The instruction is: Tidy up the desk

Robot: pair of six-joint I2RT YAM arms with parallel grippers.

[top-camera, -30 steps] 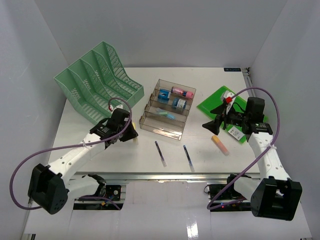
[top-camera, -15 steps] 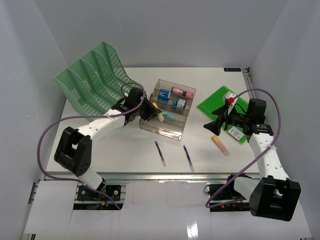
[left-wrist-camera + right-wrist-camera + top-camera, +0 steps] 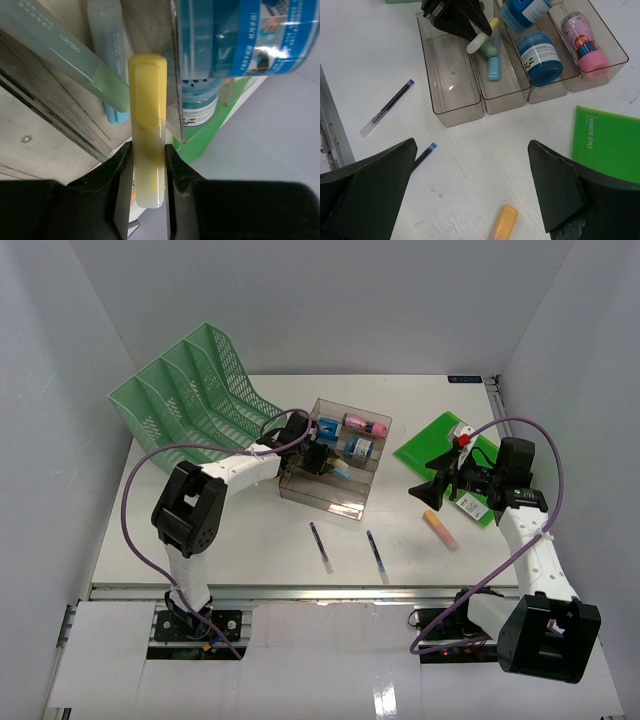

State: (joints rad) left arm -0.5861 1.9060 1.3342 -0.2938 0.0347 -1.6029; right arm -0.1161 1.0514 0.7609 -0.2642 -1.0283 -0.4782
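1. Large flat white rectangular bench (image 3: pixel 250 540) with a silver front rail. It lies in front of both arm bases and carries everything listed. Judged rigid, heavy and fixed: not a thing to grasp, only its loose items are.
2. Mint-green mesh file rack (image 3: pixel 195 390), far left corner.
3. Clear smoky tiered plastic tray (image 3: pixel 322 502), middle of the bench toward the far edge. Probably light and liable to slide if nudged.
4. Flat green notebook (image 3: pixel 430 440), by the right edge.
5. Right pincer (image 3: pixel 432 483), spread wide and empty, above the bench beside the notebook.
6. Left pincer (image 3: pixel 148 150), pinching item 7 over the tray's middle tier.
7. Stubby yellow plastic highlighter (image 3: pixel 148 125), gripped across its lower barrel. Judged light, stiff and smooth, so somewhat slippery; a mid-barrel hold suits it.
8. Orange marker (image 3: pixel 440 528), near the right edge.
9. Two thin pens (image 3: pixel 321 546), (image 3: pixel 376 554), by the near edge. Slight, and likely to roll.
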